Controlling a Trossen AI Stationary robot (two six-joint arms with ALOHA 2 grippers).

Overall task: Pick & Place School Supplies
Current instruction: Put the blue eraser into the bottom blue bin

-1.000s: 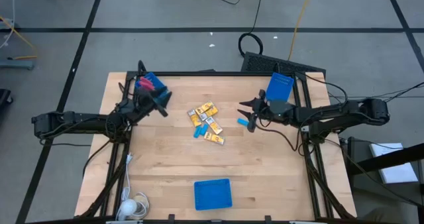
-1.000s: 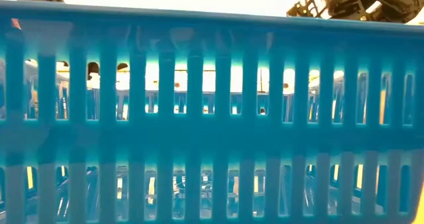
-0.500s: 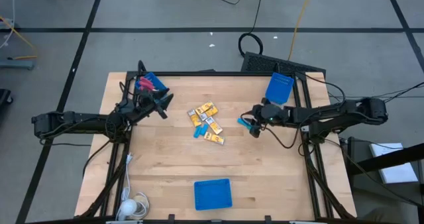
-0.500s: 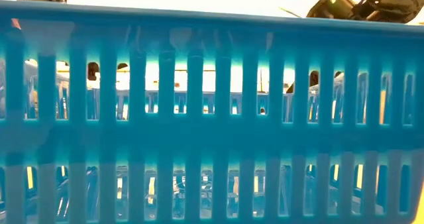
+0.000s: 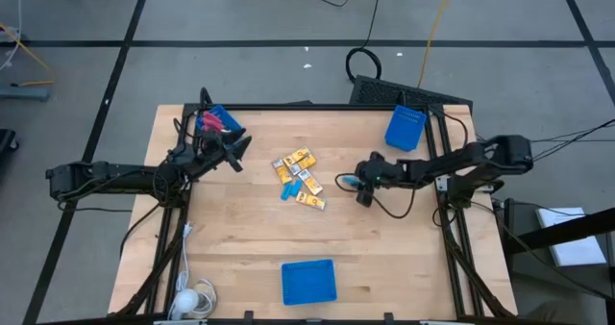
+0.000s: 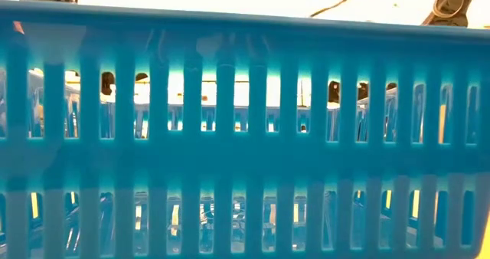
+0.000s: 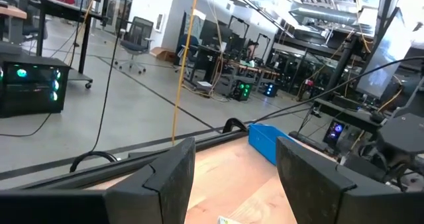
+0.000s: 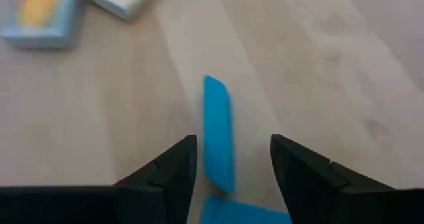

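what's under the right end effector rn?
A light-blue oblong piece lies on the bare wood table, lined up between the open fingers of the right end effector. Its near end is hidden behind the end effector body.

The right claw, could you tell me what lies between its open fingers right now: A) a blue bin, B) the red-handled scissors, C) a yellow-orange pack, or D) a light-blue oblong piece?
D: in the right wrist view, the right claw is open with a light-blue oblong piece on the wooden table between its fingers.
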